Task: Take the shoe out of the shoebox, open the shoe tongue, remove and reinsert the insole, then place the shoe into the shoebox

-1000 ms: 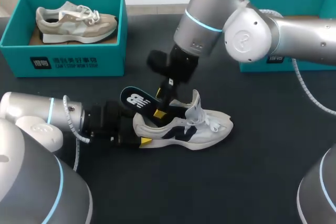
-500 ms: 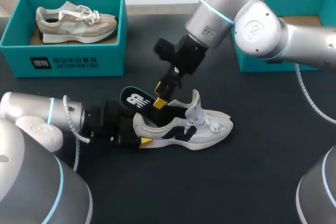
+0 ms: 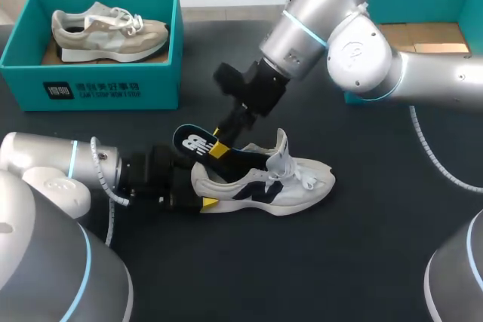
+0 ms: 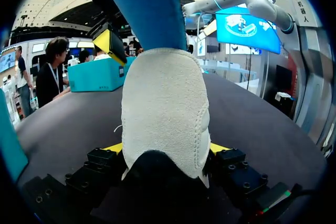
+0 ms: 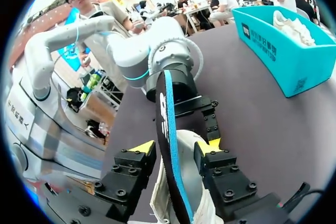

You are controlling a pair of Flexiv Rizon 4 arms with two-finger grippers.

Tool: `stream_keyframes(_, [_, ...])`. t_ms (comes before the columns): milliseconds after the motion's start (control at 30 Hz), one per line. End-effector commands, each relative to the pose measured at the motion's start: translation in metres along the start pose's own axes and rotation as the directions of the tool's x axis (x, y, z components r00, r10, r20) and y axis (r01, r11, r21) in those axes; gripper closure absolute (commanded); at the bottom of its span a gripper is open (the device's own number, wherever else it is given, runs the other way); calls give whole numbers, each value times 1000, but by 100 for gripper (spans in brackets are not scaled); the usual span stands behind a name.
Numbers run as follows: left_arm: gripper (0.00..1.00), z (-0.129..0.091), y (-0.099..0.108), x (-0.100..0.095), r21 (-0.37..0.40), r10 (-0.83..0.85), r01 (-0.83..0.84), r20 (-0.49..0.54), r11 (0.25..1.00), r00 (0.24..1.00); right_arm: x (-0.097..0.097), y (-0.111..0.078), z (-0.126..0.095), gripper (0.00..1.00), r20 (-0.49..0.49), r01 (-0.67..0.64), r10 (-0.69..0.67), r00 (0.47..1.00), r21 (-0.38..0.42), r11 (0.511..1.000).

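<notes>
Farther out beyond the left claw [image 4: 165,150], 1 teal shoebox [image 3: 113,88] holds a beige shoe [image 3: 106,32]; a second box [image 3: 430,1] behind the right claw [image 5: 176,148] shows a brown card floor. The left claw is clamped on the heel of the white shoe [image 3: 264,179]. The right claw stands parted, the blue insole [image 3: 192,143] between its fingers with a gap at 1 side. Bare dark table [image 3: 362,262] lies past the shoe's toe.

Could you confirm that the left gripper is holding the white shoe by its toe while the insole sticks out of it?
Not quite: the left gripper holds the white shoe by its heel, not its toe, as the left wrist view shows. The insole does stick out of it.
</notes>
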State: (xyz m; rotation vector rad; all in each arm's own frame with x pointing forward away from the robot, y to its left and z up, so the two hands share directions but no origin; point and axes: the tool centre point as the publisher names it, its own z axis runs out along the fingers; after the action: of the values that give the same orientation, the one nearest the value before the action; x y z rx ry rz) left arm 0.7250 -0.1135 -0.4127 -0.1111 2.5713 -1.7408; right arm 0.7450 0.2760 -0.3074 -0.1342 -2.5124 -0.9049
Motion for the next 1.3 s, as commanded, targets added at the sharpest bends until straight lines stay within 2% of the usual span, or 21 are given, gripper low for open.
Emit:
stream_keyframes(33, [100,1,0,1,0,0,0,1,1000,1000,-4,2,8,56,-27,9,-9,1000,-4,1000])
stream_keyframes(200, [100,1,0,1,0,0,0,1,1000,1000,-3,1,12,57,-62,17,-17,998,-4,1000])
stream_keyframes(367, [100,1,0,1,0,0,0,1,1000,1000,-2,1,14,65,-102,37,-37,994,2,999])
stream_keyframes(433, [100,1,0,1,0,0,0,1,1000,1000,-1,2,15,73,-115,41,-41,992,2,999])
stream_keyframes(567, [100,1,0,1,0,0,0,1,1000,1000,0,1,16,100,-124,39,-39,991,-3,999])
stream_keyframes(733, [100,1,0,1,0,0,0,1,1000,1000,3,4,17,100,-148,60,-60,987,-4,998])
stream_keyframes(867, [100,1,0,1,0,0,0,1,1000,1000,10,9,2,100,-123,71,-74,990,-32,997])
stream_keyframes(1133, [100,1,0,1,0,0,0,1,1000,1000,17,41,-37,100,2,70,-71,997,-211,975])
stream_keyframes(1300, [100,1,0,1,0,0,0,1,1000,1000,16,75,-58,100,82,106,-83,993,-324,940])
